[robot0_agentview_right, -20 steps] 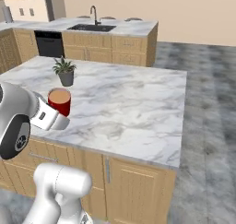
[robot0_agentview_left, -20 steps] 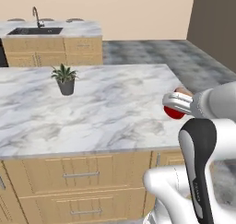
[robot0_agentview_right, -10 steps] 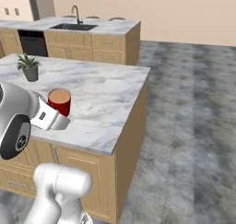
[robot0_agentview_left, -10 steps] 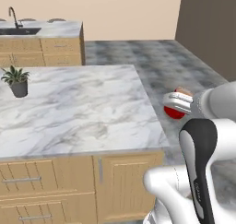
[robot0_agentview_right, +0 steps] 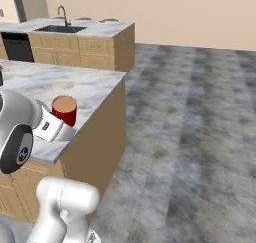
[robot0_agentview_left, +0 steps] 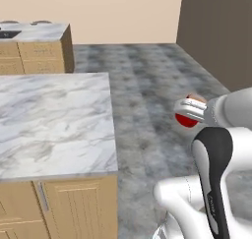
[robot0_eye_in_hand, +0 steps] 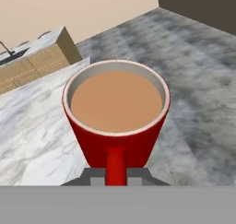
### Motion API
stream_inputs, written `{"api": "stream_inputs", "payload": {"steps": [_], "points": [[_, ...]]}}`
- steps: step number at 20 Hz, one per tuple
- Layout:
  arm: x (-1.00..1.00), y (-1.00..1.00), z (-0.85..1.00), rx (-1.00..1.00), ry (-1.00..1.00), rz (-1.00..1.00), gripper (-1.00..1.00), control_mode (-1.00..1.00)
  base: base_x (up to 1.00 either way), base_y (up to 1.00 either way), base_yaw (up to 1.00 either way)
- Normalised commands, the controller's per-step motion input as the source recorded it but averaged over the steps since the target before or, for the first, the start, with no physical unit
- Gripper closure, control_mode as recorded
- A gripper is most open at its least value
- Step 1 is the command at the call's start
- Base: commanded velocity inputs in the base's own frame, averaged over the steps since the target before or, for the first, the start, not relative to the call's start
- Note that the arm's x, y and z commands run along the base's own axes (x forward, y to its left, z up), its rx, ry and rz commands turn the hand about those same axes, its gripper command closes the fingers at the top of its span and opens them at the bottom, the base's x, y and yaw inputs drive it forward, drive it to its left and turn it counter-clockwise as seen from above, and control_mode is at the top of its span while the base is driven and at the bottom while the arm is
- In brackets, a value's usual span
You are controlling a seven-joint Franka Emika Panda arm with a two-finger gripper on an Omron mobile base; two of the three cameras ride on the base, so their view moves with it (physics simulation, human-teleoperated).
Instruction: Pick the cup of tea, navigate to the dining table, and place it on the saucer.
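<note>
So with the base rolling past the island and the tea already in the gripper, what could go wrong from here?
The cup of tea is brimful, so a jolt or tilt could slop it. The gripper appears shut on the handle alone, a thin hold that might let the cup swing. In the right base view the cup hangs near the marble island, so a tight turn might clip its edge. The dining table is some way off.

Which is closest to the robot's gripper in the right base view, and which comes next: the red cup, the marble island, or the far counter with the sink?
1. The cup of tea, held in the gripper itself.
2. The marble island, just behind and beside it.
3. The dining table with the sink, far back at upper left.
</note>
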Motion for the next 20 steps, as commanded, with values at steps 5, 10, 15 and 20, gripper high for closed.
{"api": "stream_inputs", "payload": {"steps": [5,10,15,20], "points": [[0.0,0.0,0.0,0.0,0.0,0.0,1.0,1.0,0.74,-0.82,0.0],[0.0,0.0,0.0,0.0,0.0,0.0,1.0,1.0,0.89,-0.66,0.0],[0.0,0.0,0.0,0.0,0.0,0.0,1.0,1.0,0.92,-0.55,0.02],[0.0,0.0,0.0,0.0,0.0,0.0,1.0,1.0,0.9,-0.49,0.0]]}}
